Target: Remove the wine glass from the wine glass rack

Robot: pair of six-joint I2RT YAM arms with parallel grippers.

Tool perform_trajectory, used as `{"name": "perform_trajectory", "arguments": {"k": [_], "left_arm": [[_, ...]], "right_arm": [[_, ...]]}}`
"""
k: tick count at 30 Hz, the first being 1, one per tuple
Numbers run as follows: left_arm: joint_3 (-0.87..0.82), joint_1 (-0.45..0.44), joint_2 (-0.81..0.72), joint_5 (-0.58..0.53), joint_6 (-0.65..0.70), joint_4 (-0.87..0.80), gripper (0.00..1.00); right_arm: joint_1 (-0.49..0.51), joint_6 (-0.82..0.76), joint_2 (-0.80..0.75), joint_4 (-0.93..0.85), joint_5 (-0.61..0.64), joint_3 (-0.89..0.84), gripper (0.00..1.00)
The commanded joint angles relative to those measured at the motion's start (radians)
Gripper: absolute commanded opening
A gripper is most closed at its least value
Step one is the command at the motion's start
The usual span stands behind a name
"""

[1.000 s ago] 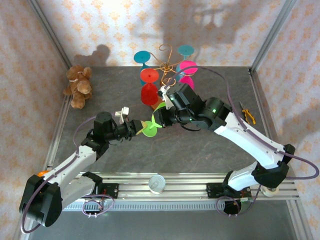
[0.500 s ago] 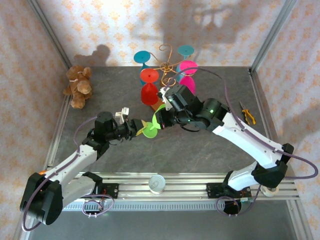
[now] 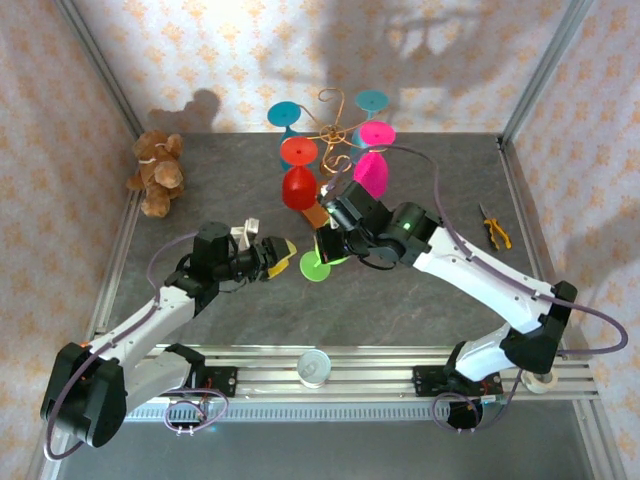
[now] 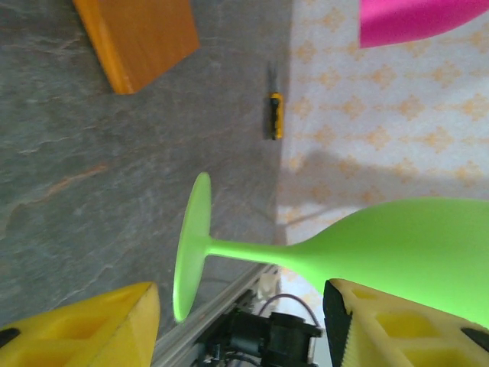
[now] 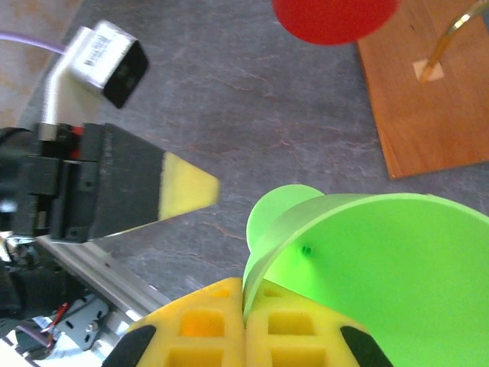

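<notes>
Newly spread, left end effector (image 4: 238,297) frames the glass (image 4: 382,237); wrist view shows right end effector (image 5: 244,294) pinching its rim.

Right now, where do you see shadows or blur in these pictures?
Top external: the teddy bear and the wine glass rack cast shadows on the back wall. Left wrist: the yellow fingers at the bottom look soft. Right wrist: the lower left corner blurs.

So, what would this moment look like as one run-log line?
right gripper: shut on green wine glass, off the rack | left gripper: open, gripping nothing
</notes>
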Motion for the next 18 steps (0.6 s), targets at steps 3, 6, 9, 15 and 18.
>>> {"name": "perform_trajectory", "arguments": {"k": [3, 6, 9, 15, 18], "left_arm": [[0.090, 0.003, -0.036, -0.122, 0.216, -0.304, 0.57], [0.116, 0.003, -0.044, -0.162, 0.249, -0.373, 0.56], [0.135, 0.004, -0.056, -0.190, 0.268, -0.410, 0.55], [0.171, 0.003, -0.077, -0.239, 0.304, -0.471, 0.55], [0.180, 0.004, -0.075, -0.248, 0.309, -0.478, 0.55]], "right_arm": [[-0.013, 0.044, 0.001, -0.016, 0.080, -0.056, 0.00], [-0.018, 0.054, 0.002, -0.008, 0.088, -0.089, 0.00], [-0.027, 0.059, 0.007, -0.006, 0.096, -0.116, 0.00], [-0.047, 0.062, 0.016, -0.003, 0.139, -0.176, 0.00], [-0.051, 0.060, 0.028, 0.002, 0.165, -0.192, 0.00]]}}
